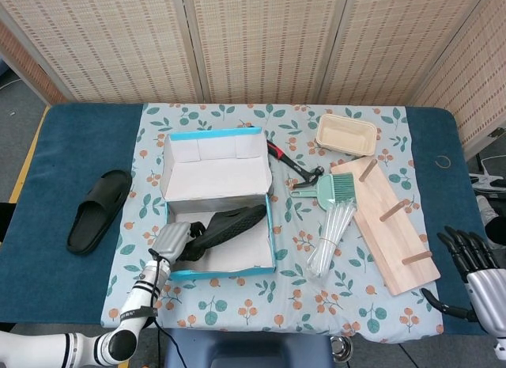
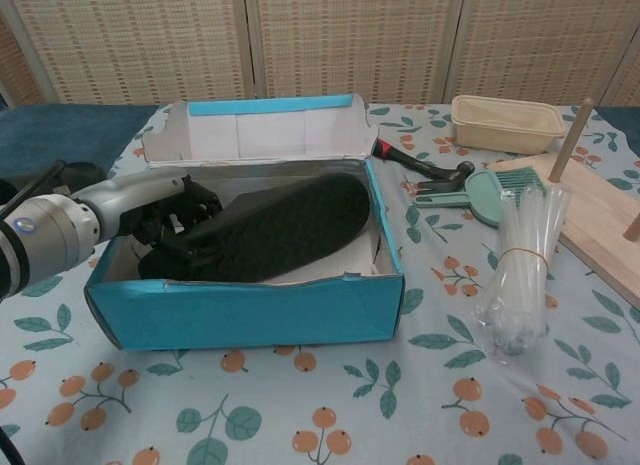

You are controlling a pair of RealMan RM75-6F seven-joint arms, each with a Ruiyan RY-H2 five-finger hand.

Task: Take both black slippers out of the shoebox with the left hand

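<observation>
1. The left hand [image 2: 165, 217] reaches into the shoebox [image 1: 219, 267] over its left wall, its fingers closed around the left end of the slipper [image 2: 285, 227] inside.
2. That slipper lies on its side, sole facing the near side, along the box floor, its right end towards the far right corner; in the chest view its gripped end looks a little raised, though I cannot tell whether it is clear of the floor.
3. The box is blue outside and white inside, with its lid [image 1: 213, 172] standing open on the far side.
4. The second slipper [image 1: 98, 210] lies on the dark blue table [image 1: 47, 265], well to the left of the box and off the cloth [image 1: 237, 305].
5. The right hand [image 1: 474, 273] shows at the near right edge of the head view, its dark fingers spread apart and holding nothing, well apart from everything on the cloth.
6. A hammer [image 1: 294, 165] with a red and black handle lies just right of the lid.
7. A beige tray [image 1: 346, 134] sits far right on the cloth.
8. A green brush [image 1: 328, 189] lies near the hammer, with a bundle of clear straws [image 1: 330, 233] on its near side.
9. A wooden board [image 1: 387, 225] with upright pegs lies slantwise at the right.
</observation>
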